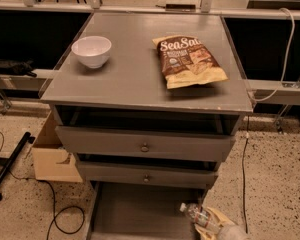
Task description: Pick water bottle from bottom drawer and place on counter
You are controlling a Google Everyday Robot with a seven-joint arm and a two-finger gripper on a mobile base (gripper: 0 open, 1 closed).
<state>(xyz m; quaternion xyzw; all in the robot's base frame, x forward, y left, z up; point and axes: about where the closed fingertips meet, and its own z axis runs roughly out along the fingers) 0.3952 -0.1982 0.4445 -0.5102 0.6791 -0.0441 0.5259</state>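
Leftmost, a black stand leg [10, 164] lies slanted on the speckled floor [275, 184], and an open cardboard box [50, 156] sits against the left flank of the grey cabinet. On the desk [135, 81], the cabinet's flat grey top, a white bowl [91, 50] stands upright near the left side, and a brown chip bag [192, 61] lies flat toward the right, well apart from the bowl. Below the desk, two knobbed drawers are stacked, the upper drawer [105, 143] and the middle drawer [110, 174], each drawn out a little with a dark gap above its front. Beneath them the bottom drawer [135, 214] is pulled out toward the camera, its flat grey floor showing. At this drawer's right side the water bottle [197, 216] is tilted, its white cap pointing up and to the left and its clear body running down and to the right into the hand [214, 224]. The hand, pale in colour, enters from the lower right corner of the view and is closed around the lower part of the bottle. Whether the bottle touches the drawer floor cannot be told. Farthest right, a white cable [291, 39] hangs down from the rail behind the cabinet.
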